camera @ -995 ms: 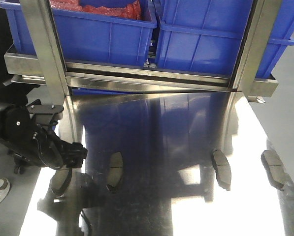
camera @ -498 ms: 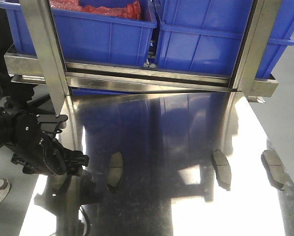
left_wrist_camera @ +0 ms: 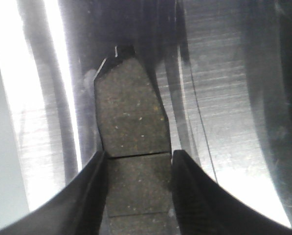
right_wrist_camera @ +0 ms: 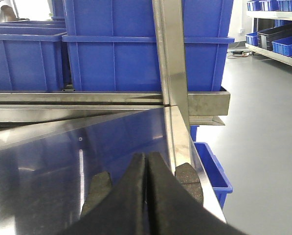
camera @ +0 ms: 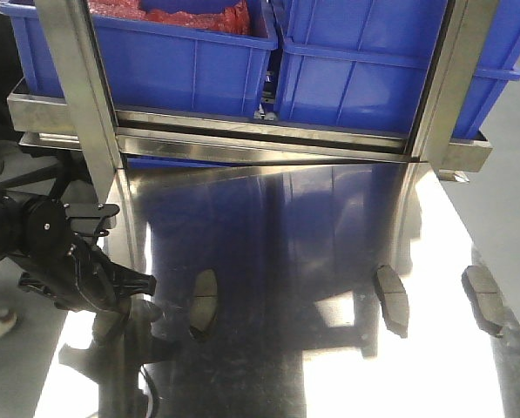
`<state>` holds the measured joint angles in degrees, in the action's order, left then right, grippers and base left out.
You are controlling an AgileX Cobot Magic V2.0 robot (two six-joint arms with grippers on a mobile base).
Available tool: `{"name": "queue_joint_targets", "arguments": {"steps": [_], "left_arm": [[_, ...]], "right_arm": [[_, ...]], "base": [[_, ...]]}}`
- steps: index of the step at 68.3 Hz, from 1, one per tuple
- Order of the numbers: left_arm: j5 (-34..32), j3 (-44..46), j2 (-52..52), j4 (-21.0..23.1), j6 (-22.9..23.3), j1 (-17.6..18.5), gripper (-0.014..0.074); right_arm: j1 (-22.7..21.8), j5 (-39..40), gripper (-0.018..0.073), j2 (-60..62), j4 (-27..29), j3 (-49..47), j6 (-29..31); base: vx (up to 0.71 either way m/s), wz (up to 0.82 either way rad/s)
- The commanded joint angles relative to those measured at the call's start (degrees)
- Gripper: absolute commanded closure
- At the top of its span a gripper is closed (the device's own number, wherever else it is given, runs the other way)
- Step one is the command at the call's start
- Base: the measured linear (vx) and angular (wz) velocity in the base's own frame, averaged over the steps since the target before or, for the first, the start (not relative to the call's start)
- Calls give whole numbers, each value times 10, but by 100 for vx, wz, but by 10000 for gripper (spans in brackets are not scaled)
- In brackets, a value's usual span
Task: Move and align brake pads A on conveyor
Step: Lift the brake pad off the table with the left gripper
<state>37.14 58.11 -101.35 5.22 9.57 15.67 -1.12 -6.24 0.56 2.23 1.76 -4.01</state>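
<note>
Blue bins, steel frame, grey floor

Factory storeroom: blue plastic bins on a steel rack, smooth grey floor.

Four brake pads A are in view, and two steel uprights.

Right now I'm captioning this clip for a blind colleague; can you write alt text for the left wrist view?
A dark grey brake pad with a thin groove across it lies on a shiny steel surface, between the two black fingers of the left hand. Whether the fingers press its edges is unclear.
</note>
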Motion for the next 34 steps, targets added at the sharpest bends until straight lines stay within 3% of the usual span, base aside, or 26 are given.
{"name": "queue_joint_targets", "arguments": {"steps": [1, 11, 34], "left_arm": [[-2, 14, 23, 4, 0, 3, 510], [-2, 14, 23, 2, -4, 3, 557], [-21, 14, 72, 2, -26, 5, 554]], "right_arm": [[-4, 42, 568, 9, -1, 11, 2], [-4, 42, 568, 9, -1, 11, 2], [-4, 42, 568, 9, -1, 11, 2]], "base": [[0, 0], [0, 0], [0, 0]]}}
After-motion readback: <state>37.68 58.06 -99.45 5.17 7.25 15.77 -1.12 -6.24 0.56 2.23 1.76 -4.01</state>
